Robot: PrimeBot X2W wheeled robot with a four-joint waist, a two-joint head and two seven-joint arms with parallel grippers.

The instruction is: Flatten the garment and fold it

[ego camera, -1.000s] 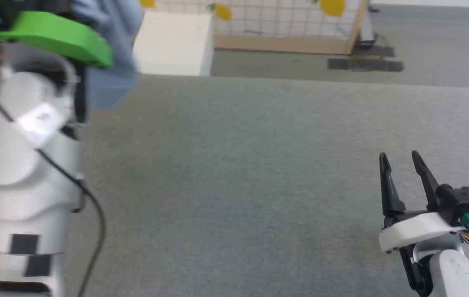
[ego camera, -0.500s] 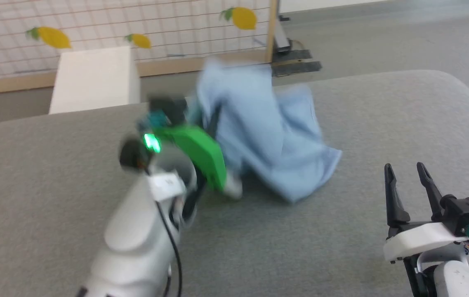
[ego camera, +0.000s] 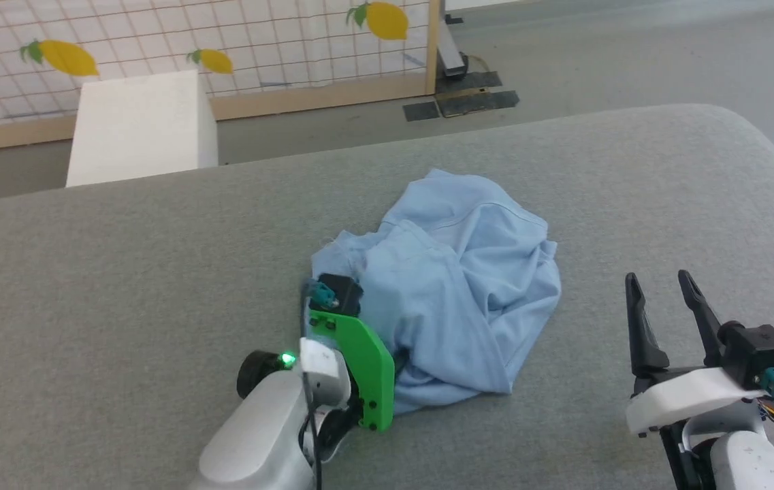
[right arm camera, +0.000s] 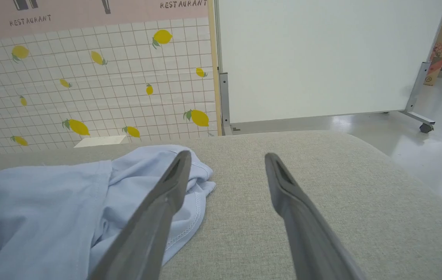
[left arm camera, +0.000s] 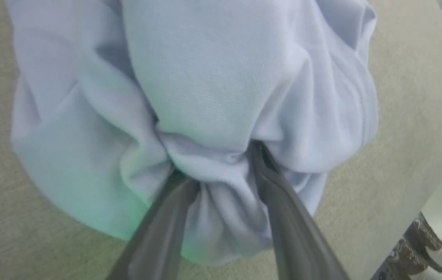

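- The left gripper (left arm camera: pixel 217 165) has its two dark fingers (left arm camera: pixel 283 210) standing apart, with a bunched wad of the garment (ego camera: pixel 455 286) filling the gap between them.
- The fingertips are sunk into the folds. The cloth puckers around them, but I cannot tell whether the fingers are pressing on it or only lying against it.
- In the head view the left forearm (ego camera: pixel 257 435) comes up from the bottom edge. Its green wrist plate (ego camera: pixel 359 361) is at the near left edge of the garment, and the fingers are hidden under the cloth.
- The right gripper (ego camera: pixel 659 275) is wide open and holds nothing. It sits at the lower right, fingers pointing away from the robot, over the grey padded surface (ego camera: pixel 155 272) and apart from the garment.
- The garment lies as a crumpled light blue heap near the middle of the padded surface, with stitched hems showing among its folds.
- In the right wrist view the heap lies to the left of that gripper's fingers.
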